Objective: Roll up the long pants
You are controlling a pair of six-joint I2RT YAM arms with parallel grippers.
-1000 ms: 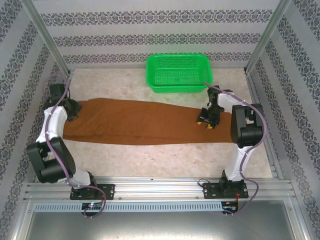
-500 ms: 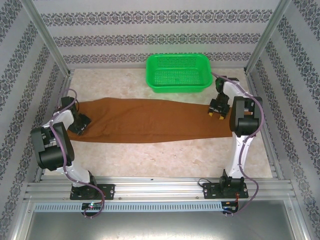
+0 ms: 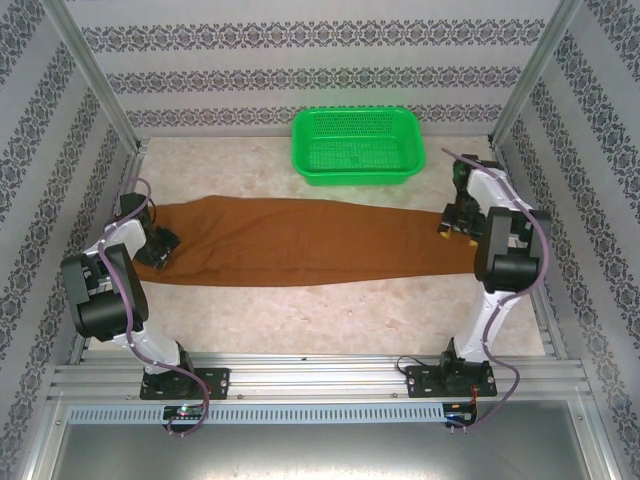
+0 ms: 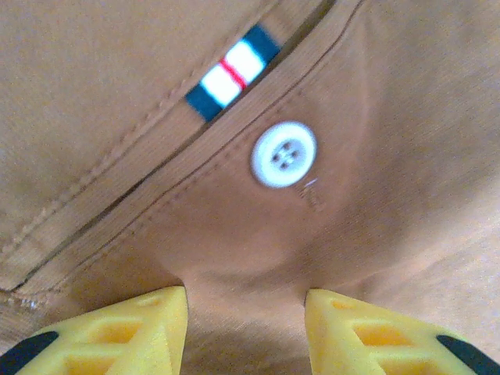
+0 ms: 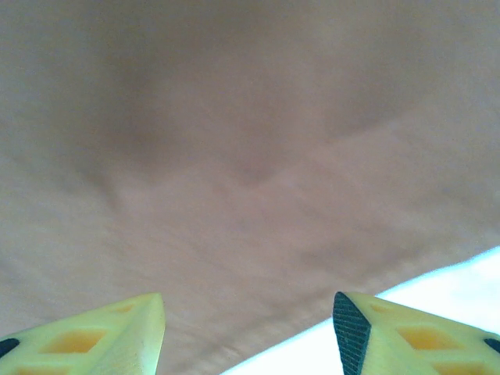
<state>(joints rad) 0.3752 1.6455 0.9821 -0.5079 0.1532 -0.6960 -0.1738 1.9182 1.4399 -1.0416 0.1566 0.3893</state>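
Note:
The long pants (image 3: 300,240) lie flat and stretched across the table from left to right, rust-brown. My left gripper (image 3: 160,250) rests on their left end. In the left wrist view its yellow fingertips (image 4: 156,312) press into the fabric (image 4: 391,117) near a pale button (image 4: 283,154) and a striped label (image 4: 233,72). The left gripper (image 4: 246,301) stands open with a low ridge of cloth between the tips. My right gripper (image 3: 455,225) is over the right end of the pants (image 5: 234,156), and this right gripper (image 5: 248,305) is open above the cloth's edge.
A green mesh basket (image 3: 358,146) stands at the back, just beyond the pants. Pale marbled table (image 3: 350,310) runs along the near side, and a strip of it (image 5: 437,312) shows beside the cloth's edge. Patterned walls and metal posts enclose the table.
My right gripper has travelled right along the leg to the pants' right end and widened. The left gripper came down from the far-left edge onto the waistband and stayed there.

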